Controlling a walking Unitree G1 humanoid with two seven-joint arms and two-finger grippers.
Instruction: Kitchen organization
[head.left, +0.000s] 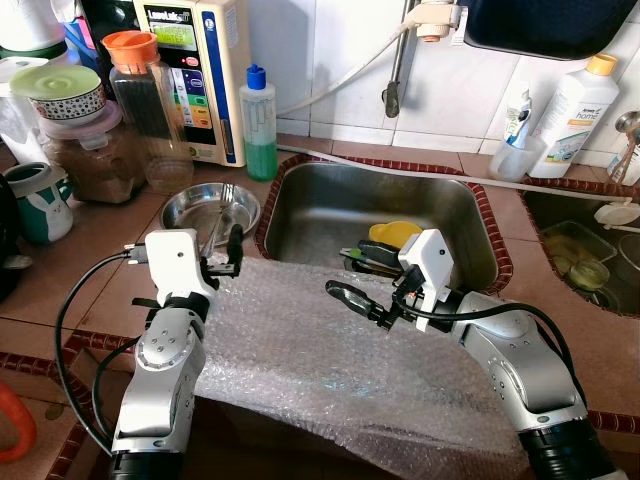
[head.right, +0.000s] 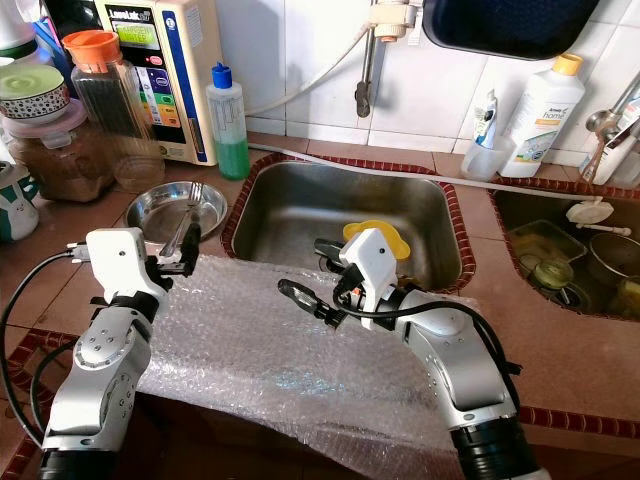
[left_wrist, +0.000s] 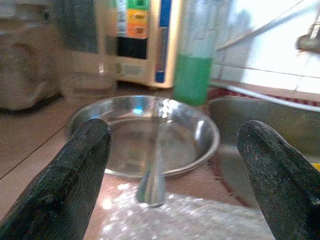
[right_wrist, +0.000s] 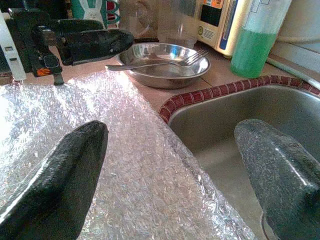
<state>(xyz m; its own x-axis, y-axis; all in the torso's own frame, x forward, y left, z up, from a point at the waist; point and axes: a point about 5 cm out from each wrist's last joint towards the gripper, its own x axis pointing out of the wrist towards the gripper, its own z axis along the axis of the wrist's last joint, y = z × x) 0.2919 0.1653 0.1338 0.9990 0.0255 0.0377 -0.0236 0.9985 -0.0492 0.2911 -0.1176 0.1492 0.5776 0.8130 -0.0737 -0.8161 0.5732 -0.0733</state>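
Note:
A shallow steel bowl (head.left: 205, 205) sits on the counter left of the sink (head.left: 300, 200), with a fork (head.left: 222, 212) lying in it, handle over the near rim. My left gripper (head.left: 226, 257) is open just short of that handle; in the left wrist view the fork handle (left_wrist: 152, 180) lies between my fingers (left_wrist: 75, 170). A bubble wrap sheet (head.left: 320, 350) covers the counter's front edge. My right gripper (head.left: 352, 276) hovers open over the wrap at the sink's near rim. A yellow item (head.left: 395, 232) and dark utensils lie in the sink.
Behind the bowl stand a green soap bottle (head.left: 259, 125), a water machine (head.left: 195, 70) and an orange-lidded jar (head.left: 145, 100). Jars and a mug (head.left: 40, 200) crowd the left. A white bottle (head.left: 570, 115) and a second basin (head.left: 580, 250) are to the right.

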